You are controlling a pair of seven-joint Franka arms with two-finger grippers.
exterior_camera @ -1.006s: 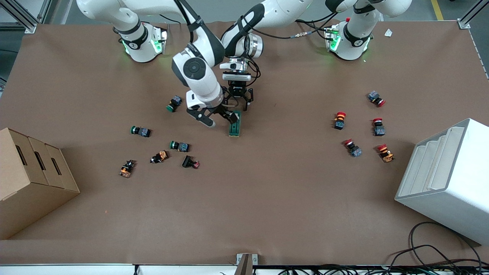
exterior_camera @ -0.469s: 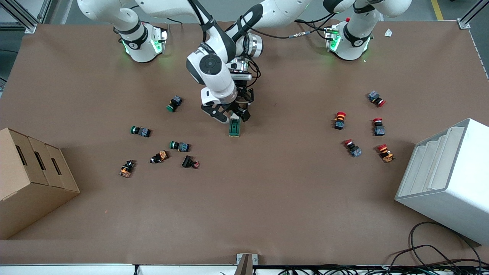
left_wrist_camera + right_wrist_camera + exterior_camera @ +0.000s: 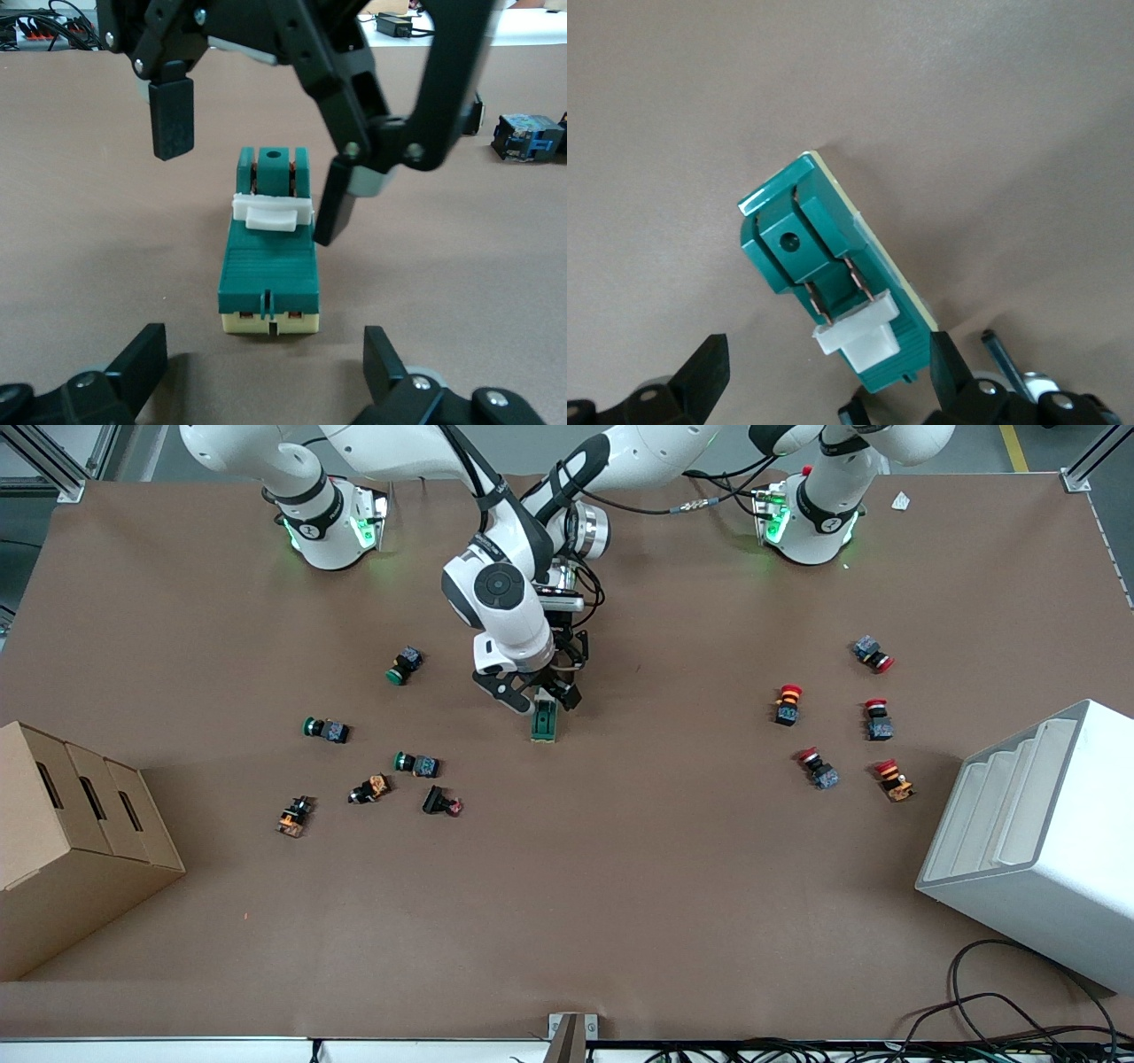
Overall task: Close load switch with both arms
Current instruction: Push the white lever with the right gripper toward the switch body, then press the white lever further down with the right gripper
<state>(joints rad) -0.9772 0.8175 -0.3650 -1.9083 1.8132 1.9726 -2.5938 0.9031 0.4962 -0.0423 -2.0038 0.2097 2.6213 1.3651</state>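
both end effectors are hovering spread wide over the load switch (image 3: pixel 544 720) lying mid-table, left end effector (image 3: pixel 257 367) straddling the body to brace it, right end effector (image 3: pixel 257 173) flanking the white lever (image 3: pixel 272 212).

From the front, the right arm's wrist covers most of the left gripper (image 3: pixel 555 657), and the end of the load switch (image 3: pixel 544 722) farthest from the front camera sits under the right gripper (image 3: pixel 532 698), so contact there cannot be told. In the left wrist view its own fingers (image 3: pixel 142 365) are cut off by the frame edge. The same goes for the right wrist view, where only finger stubs (image 3: pixel 709 370) show. The push buttons (image 3: pixel 415 763) look too small to read, probably all lying tipped over.
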